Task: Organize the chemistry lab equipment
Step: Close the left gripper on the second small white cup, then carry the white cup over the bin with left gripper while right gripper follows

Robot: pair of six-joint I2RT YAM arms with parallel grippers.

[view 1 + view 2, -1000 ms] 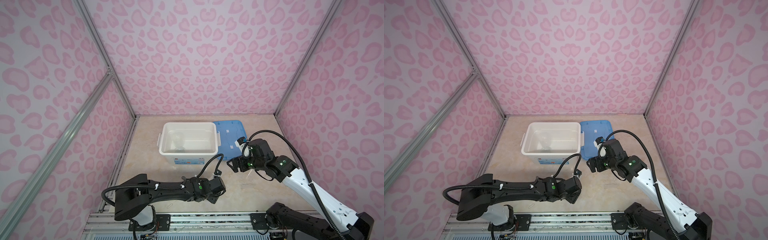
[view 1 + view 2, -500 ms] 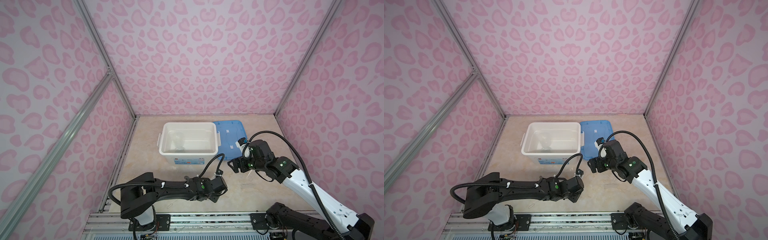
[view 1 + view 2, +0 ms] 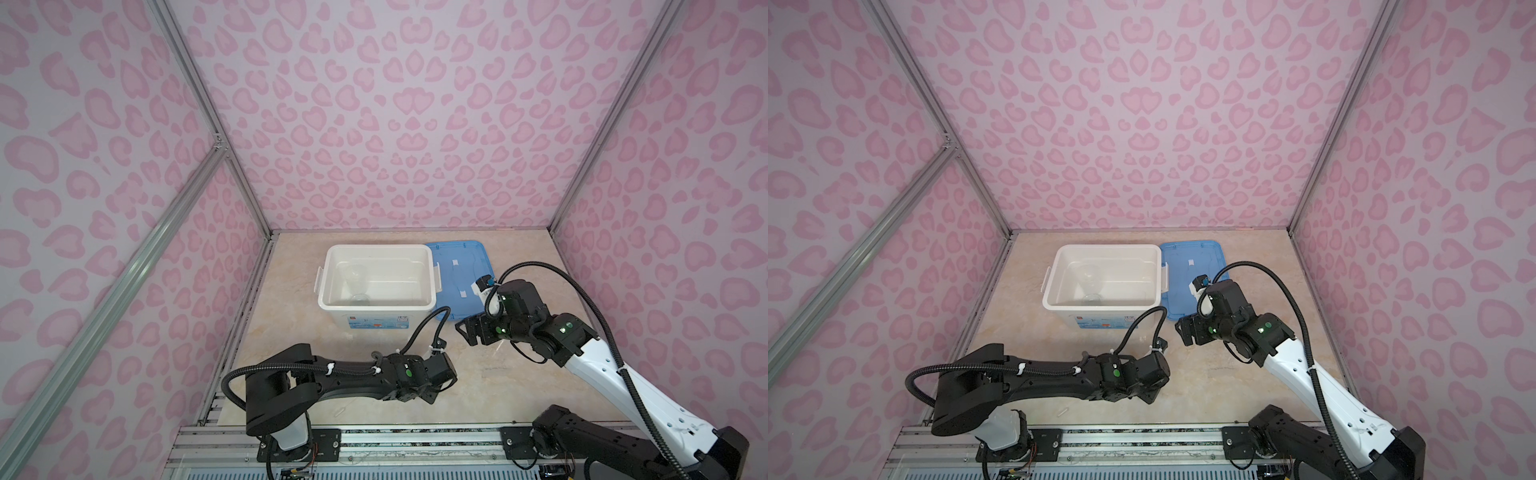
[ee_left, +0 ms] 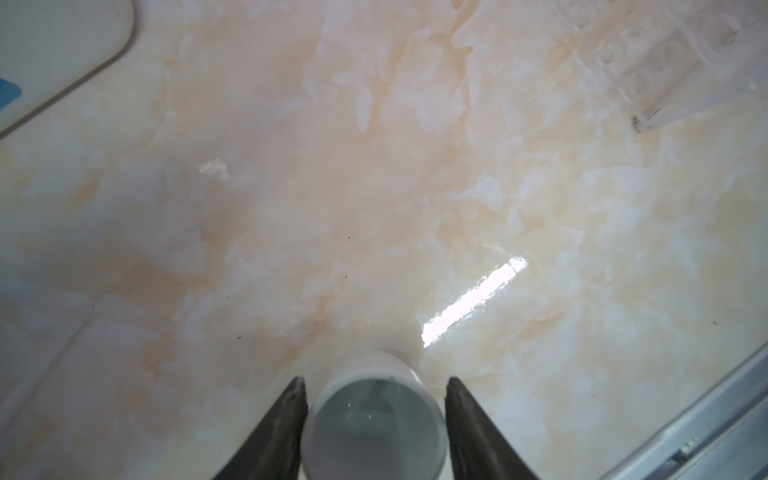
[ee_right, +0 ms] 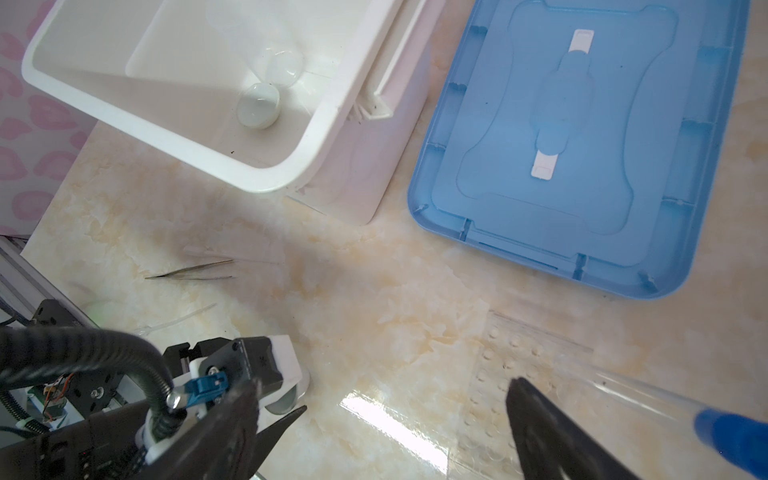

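My left gripper [image 4: 376, 388] is low over the marbled tabletop [image 4: 374, 187], with its jaws drawn narrow around a small round dish [image 4: 374, 424]. The dish stands upright on the table between my two fingers [image 4: 291, 415]. Each tip sits right at its rim on either side, and I cannot tell whether they are pressing it or only beside it. Bare marble runs from the dish out to the rounded corner of the white bin [image 4: 62, 50] and to a clear tray with round wells [image 4: 665, 62], both well apart from my fingers. The metal rail [image 4: 706, 415] at the table's edge is near my outer finger.

My right gripper [image 5: 382, 384] hangs above the table with its jaws wide and holds nothing. The clear tray lies under and just beside one finger, and a clear tube with a blue cap [image 5: 648, 401] lies past it, apart from the finger. The thin metal tweezers [image 5: 191, 270] lie flat on open marble between the bin and my left arm.

The bin [image 3: 332, 299] holds a clear beaker [image 5: 282, 62] standing upright and a second round dish [image 5: 257, 106] near the front wall. The flat blue lid [image 5: 582, 145] lies just beside the bin.
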